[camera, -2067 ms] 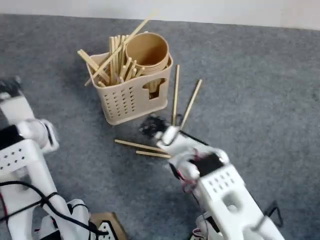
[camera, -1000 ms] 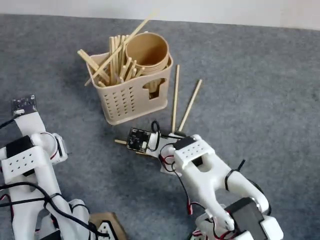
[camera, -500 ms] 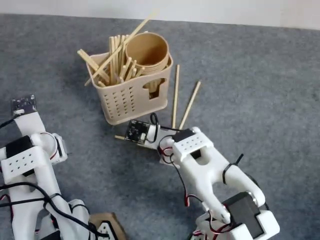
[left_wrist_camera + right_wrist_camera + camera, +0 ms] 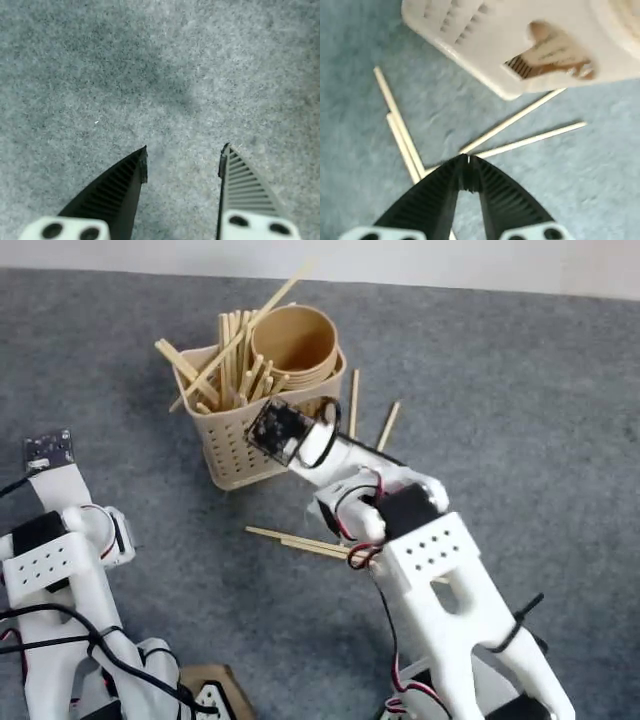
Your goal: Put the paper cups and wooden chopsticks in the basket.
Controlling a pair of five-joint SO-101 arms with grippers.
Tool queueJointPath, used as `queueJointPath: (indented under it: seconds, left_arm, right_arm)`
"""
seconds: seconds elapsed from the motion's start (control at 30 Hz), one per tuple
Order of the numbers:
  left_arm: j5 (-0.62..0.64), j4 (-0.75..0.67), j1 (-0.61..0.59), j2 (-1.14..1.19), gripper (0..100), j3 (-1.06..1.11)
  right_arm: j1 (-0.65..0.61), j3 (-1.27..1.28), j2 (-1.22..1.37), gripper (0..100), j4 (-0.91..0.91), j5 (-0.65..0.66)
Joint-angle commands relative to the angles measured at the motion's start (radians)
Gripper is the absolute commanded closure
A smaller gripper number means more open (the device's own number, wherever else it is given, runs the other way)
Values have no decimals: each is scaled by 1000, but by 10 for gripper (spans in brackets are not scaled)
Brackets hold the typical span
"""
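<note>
Start at your left. The left arm stands at the near left edge of the grey carpet, well apart from the basket. Its wrist view shows you the left pincer spread wide, with bare carpet in the gap and nothing between the fingers.

Move toward the middle and you reach the basket, upright on the carpet at the far side. A bundle of chopsticks stands in its left part. They lean at different angles and several poke out over the rim. The paper cups are nested in one stack in its right part, mouth up.

In front of the basket a pair of chopsticks lies flat on the carpet. The two lie close side by side, and their right ends pass under the right arm. That arm comes in from the near right and slants up over the pair, with its wrist just in front of the basket's near wall.

In its wrist view the right pincer has its tips pressed together. You can see nothing pinched at the tips. It hangs above the carpet near the loose sticks, which all lie flat below it.

Just right of the basket, two more chopsticks lie on the carpet. One runs close along the basket's side. The other is angled a little farther right. The arm hides the near ends of both.
</note>
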Motion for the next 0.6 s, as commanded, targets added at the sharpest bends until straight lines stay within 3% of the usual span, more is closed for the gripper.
queueJointPath:
  seconds: [0.0,0.07,0.2,0.37,0.57]
  left_arm:
    - [-6,-9,-2,-30,748,-4]
    - [-6,-9,-2,-30,748,-4]
    - [-6,-11,-2,-30,748,-4]
    - [-6,-14,-2,-30,748,-4]
    - [-6,-14,-2,-30,748,-4]
  right_arm:
    - [7,-42,-12,951,110,71]
    - [15,7,53,889,162,173]
    - [102,128,180,766,36,256]
    - [143,179,294,760,-64,302]
    - [96,182,355,760,-91,304]
